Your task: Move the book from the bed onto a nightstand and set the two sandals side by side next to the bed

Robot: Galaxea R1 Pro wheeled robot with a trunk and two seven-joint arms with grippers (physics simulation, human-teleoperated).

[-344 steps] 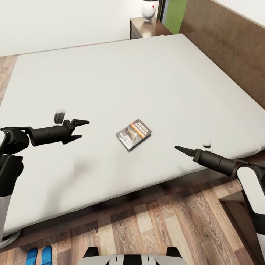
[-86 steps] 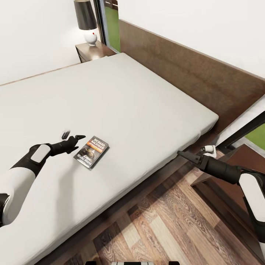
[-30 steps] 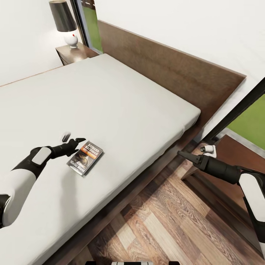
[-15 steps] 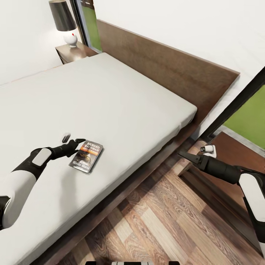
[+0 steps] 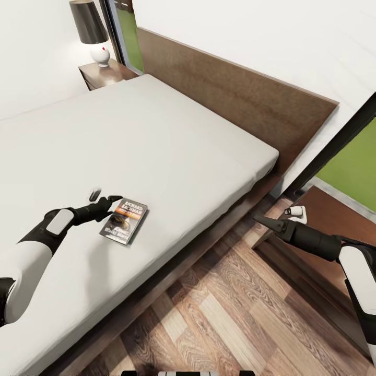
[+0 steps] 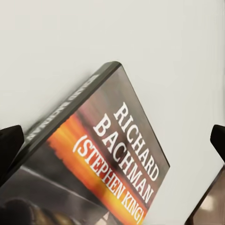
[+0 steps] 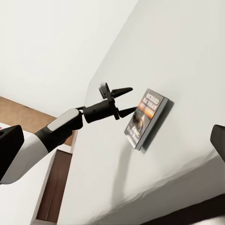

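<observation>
On the bed, toward its near side, the left gripper reaches in low over the pale mattress with its jaws spread apart and nothing between them; in the right wrist view the two dark fingers stand clearly separated, one above and one below, just short of the book. The book lies flat, cover up, its top edge at the fingertips and its lower edge toward the bed's side rail. It looks thin, light and fairly stiff, a paperback that should lift without sagging if pinched across its thickness. Because it rests flush on a soft surface, the likely hold is at the near edge, one finger pressing the mattress down to slip under while the other comes onto the cover; the glossy cover may let it slide away instead. Farther right, past the bed's edge and over the plank floor, the right gripper hangs idle; whether its jaws are parted cannot be told. The nightstand with its lamp stands at the far corner by the headboard.
</observation>
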